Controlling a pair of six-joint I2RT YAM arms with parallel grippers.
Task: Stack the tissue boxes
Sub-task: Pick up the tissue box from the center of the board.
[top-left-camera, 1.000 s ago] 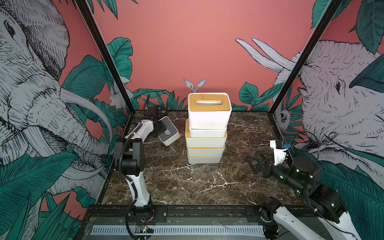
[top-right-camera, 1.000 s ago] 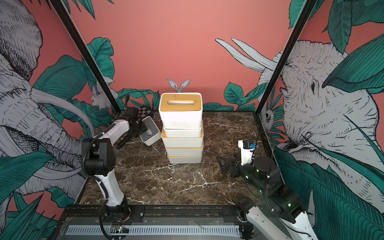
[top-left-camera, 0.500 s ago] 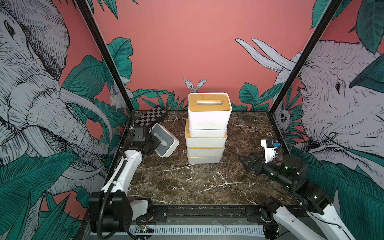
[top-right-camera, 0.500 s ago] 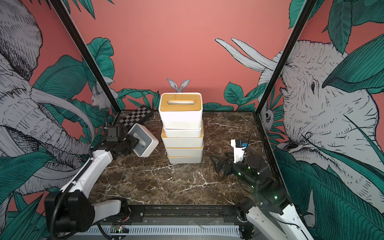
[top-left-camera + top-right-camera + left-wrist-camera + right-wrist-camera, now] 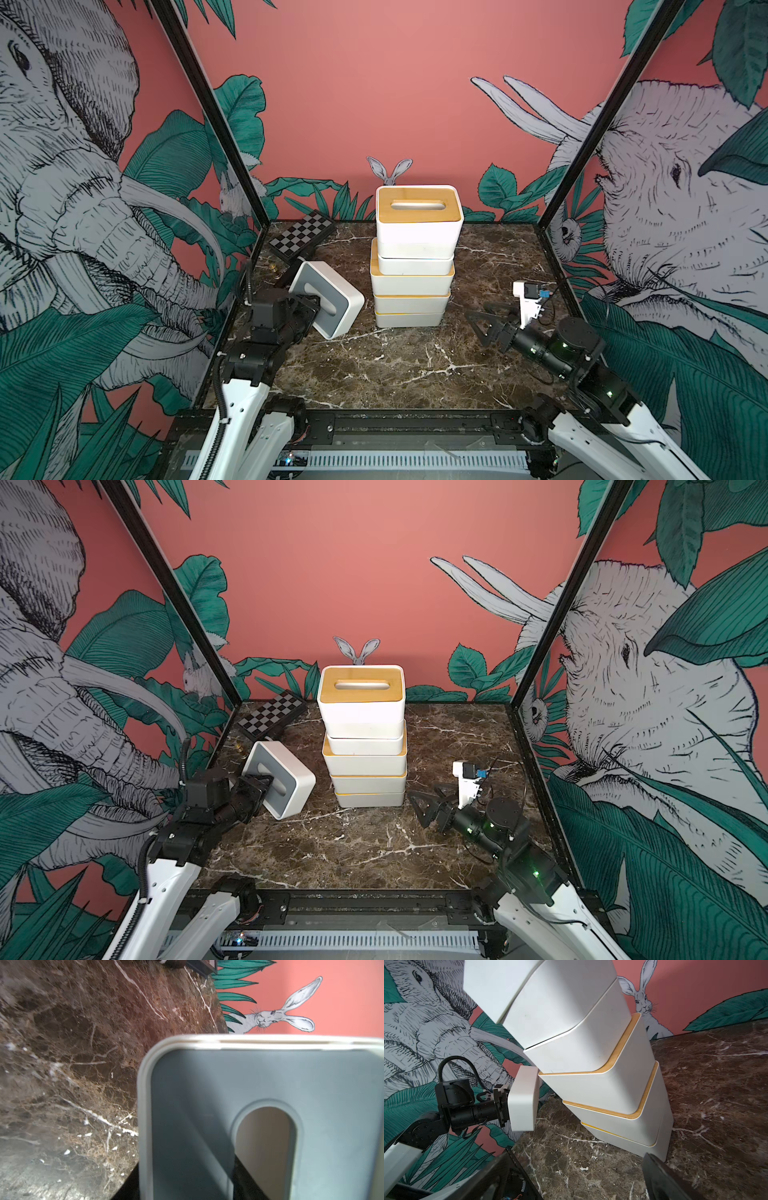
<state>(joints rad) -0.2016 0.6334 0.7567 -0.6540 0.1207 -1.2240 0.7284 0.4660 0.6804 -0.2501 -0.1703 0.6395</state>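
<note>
**knot42:** What are we seeing at the left gripper (image 5: pixel 314 309)?

**rigwatch:** We've got it clamped on the white rounded tissue box with the grey slotted lid (image 5: pixel 347 305). In the left wrist view, what looks like one dark finger (image 5: pixel 243 1184) sits inside the oval slot. The other is outside the box's long wall, so the jaws are partly closed with the lid and wall pinched between them. The box is tipped on its side with the lid facing the arm. From the right wrist view it looks held clear of the brown marble tabletop (image 5: pixel 395 374).

**knot42:** And the arm behind it?

**rigwatch:** The white link climbs from the front rail on the left and bends at the elbow. The black wrist then slopes downward, pointing toward the stack of five white tissue boxes (image 5: pixel 413 266). The held box hangs just left of the stack's lower half, not touching it. It is in front of the flat black-and-white checkerboard case (image 5: pixel 301 237).

**knot42:** What about the stack lids?

**rigwatch:** We make out bamboo on top, two bamboo edges lower down and yellow on the bottom one. The second box's lid is hidden.

**knot42:** Right side?

**rigwatch:** The right gripper (image 5: pixel 482 320) has its jaws spread wide with nothing between them. It is held high over the marble, right of the stack's base and apart from it. Its arm is folded from the front right corner, and the wrist is level and aimed left at the stack.
</note>
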